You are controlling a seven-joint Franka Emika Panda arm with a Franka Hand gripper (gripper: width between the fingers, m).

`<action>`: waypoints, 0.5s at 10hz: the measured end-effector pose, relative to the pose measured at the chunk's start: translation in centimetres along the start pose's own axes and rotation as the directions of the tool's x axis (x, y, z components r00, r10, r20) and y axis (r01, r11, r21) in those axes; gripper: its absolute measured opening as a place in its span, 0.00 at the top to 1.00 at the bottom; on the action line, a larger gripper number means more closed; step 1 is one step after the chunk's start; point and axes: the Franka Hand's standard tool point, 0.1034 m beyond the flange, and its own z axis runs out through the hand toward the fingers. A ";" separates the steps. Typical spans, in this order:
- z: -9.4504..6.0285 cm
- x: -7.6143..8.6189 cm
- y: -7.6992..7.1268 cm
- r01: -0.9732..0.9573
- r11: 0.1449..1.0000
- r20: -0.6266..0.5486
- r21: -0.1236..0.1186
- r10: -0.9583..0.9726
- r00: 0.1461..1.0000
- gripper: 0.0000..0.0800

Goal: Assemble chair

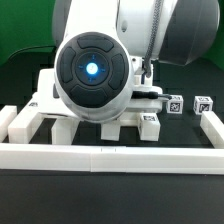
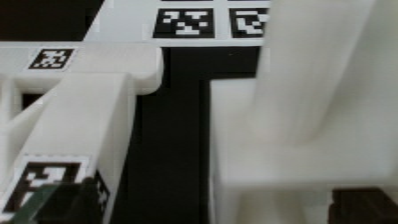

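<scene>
The gripper [image 2: 210,205] is hanging with dark fingertips [image 2: 54,203] wide apart. White plastic chair parts [image 2: 285,110] bearing square black-and-white tags [image 2: 183,22] are lying around it.

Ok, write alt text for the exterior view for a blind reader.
A white robot arm fills the middle of the picture, its round dark joint cap with a glowing blue light facing the camera. Behind it, white plastic chair parts with square black-and-white marker tags lie on a dark table, and a long low white border rail runs across the front.
</scene>
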 end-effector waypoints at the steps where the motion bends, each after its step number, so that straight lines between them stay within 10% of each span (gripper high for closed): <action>1: -1.6 0.5 0.1 0.001 1.000 -0.079 -0.004 -0.001 0.997 0.19; 5: -8.9 -0.1 1.4 0.055 0.998 -0.402 -0.031 -0.063 0.914 0.19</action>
